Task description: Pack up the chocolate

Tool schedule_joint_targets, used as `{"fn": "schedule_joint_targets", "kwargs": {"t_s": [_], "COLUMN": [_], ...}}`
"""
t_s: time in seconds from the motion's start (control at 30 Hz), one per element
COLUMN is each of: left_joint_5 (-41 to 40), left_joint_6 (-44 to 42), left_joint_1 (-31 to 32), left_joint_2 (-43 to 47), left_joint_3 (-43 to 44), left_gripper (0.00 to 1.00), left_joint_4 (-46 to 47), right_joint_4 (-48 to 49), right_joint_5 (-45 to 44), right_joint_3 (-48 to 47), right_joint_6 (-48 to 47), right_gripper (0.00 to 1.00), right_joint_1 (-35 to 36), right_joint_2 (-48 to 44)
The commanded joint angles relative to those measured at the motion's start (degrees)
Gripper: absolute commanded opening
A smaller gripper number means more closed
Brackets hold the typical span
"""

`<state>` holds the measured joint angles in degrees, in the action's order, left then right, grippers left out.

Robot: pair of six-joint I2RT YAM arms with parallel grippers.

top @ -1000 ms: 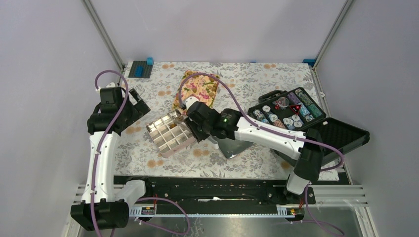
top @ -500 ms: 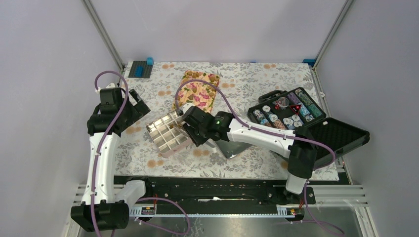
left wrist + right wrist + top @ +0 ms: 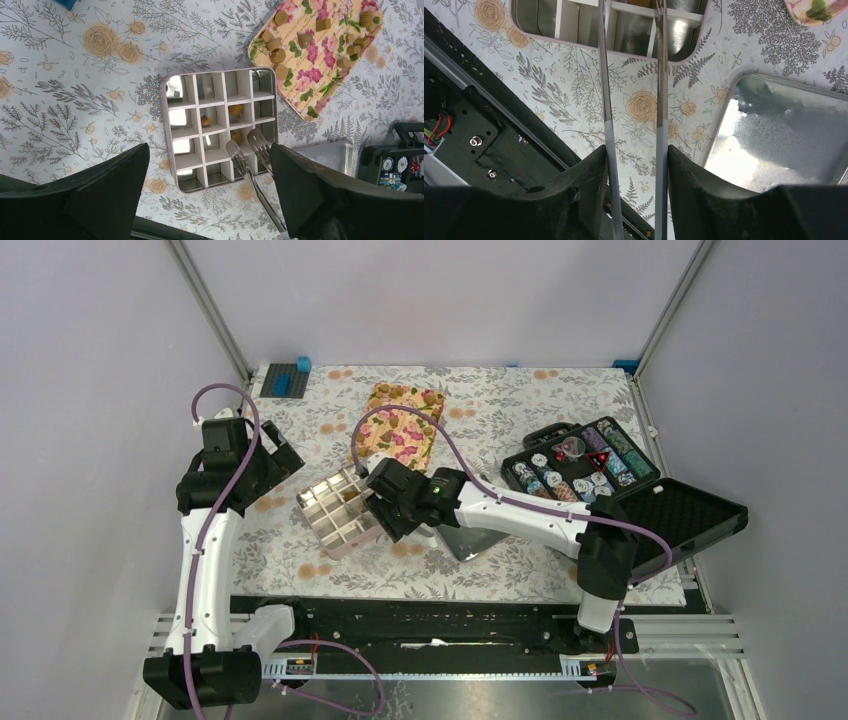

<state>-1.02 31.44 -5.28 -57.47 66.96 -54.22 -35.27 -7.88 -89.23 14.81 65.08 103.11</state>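
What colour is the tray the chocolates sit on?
Yellow with pink flowers and green leaves; the left wrist view shows the tray best.

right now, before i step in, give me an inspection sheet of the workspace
surface: flowered tablecloth, flat, no spills seen
job's things: divided tin holds three chocolates, the rest of its cells look empty; about a dozen more lie on the flowered tray; tin lid lies beside the tin
clutter: open black case of chips at the right; blue blocks at the back left corner
pincers: left pincer open and empty, above the cloth left of the tin; right pincer shut on tongs, tips parted over the tin, nothing between them
cables: a purple cable loops off each arm
surroundings: grey walls, metal frame posts; nothing else seen
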Motion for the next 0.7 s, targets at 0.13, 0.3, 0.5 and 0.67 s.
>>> {"fn": "schedule_joint_targets", "kwargs": {"t_s": [0.13,0.3,0.5,0.67], "left_joint_5": [0.5,0.7,0.8,0.5], "left_joint_6": [0.1,-0.1,-0.2,-0.5], "left_joint_1": [-0.3,-0.3,-0.3,-0.3], "left_joint_2": [1.1,1.2,1.3,1.3], "left_joint_3": [-0.2,-0.1,0.1,0.3], "left_gripper": [0.99,0.99,0.99,0.99], "left_joint_4": [1.9,2.0,1.8,1.6], "right_joint_4": [1.3,1.5,1.5,1.7], "right_joint_5": [-3.4,-7.5,-11.3,-10.7], "right_joint_3": [-3.0,-5.6,-7.8,-7.5], "right_joint_6": [-0.6,-2.1,-4.0,-4.1], "right_gripper": [0.31,0.29,0.30,0.30], "right_joint_1": [0.6,0.5,-1.1,-4.4], "right_joint_2": [-2.0,-3.5,-2.9,-2.6]}}
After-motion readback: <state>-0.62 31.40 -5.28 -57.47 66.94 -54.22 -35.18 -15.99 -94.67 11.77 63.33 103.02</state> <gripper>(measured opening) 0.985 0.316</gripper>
